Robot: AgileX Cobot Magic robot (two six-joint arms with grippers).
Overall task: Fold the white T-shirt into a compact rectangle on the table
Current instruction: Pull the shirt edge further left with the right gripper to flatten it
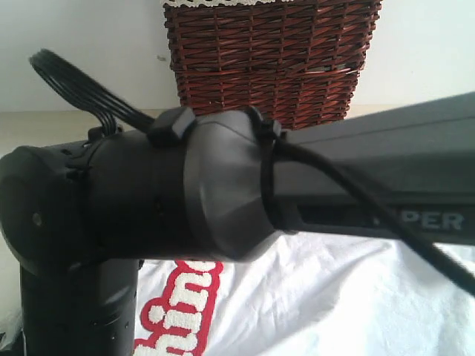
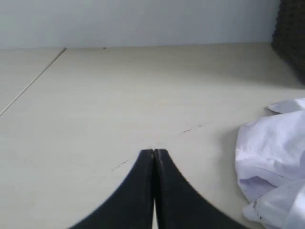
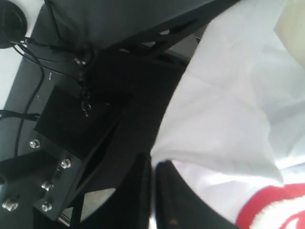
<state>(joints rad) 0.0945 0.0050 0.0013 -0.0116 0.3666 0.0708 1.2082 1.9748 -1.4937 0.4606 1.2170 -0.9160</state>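
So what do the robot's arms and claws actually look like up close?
The arm filling the exterior view is matte black, with a rounded joint housing and a flat-sided link bearing pale lettering ending in PER. Black cables run along it, strapped down with black ties. The left claw and right claw each have two black fingers tapering to slim tips.

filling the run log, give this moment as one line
left tool shut over table | right tool shut at white T-shirt edge

A plain white wall [image 1: 89, 44] fills the background. A reddish-brown wicker basket [image 1: 271, 52] stands against it in soft, even light.
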